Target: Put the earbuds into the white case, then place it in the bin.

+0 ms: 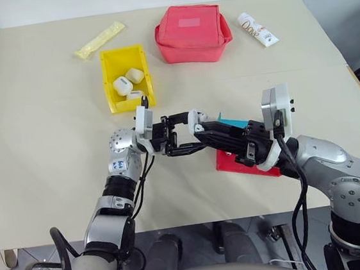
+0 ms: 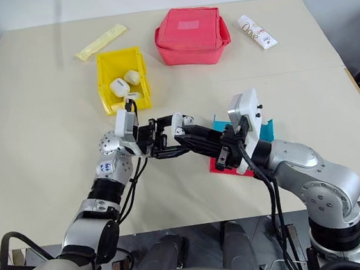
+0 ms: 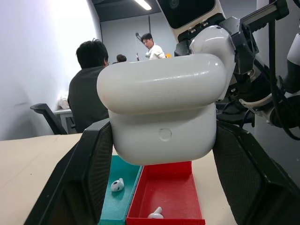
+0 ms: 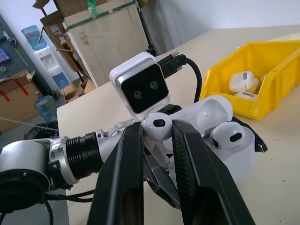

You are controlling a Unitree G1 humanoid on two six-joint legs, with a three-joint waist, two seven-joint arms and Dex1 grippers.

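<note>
Both arms reach in over the counter [image 1: 53, 155] and meet near the middle. The left pincer [image 1: 179, 135] points toward three o'clock, its black fingers [image 3: 89, 178] clamped on the sides of the white case [image 3: 164, 112], lid up. The right pincer [image 4: 157, 140] comes in from four o'clock, wrist rolled, its fingers pinching an earbud [image 4: 157, 127] just over the case, tip to tip with the left.

My two head cameras look forward and down over the worktop [image 1: 37, 124], sharing the yellow bin [image 1: 111, 78]. Each wrist camera sits close behind its own jaws, both facing the white case [image 3: 164, 108] between them.
</note>
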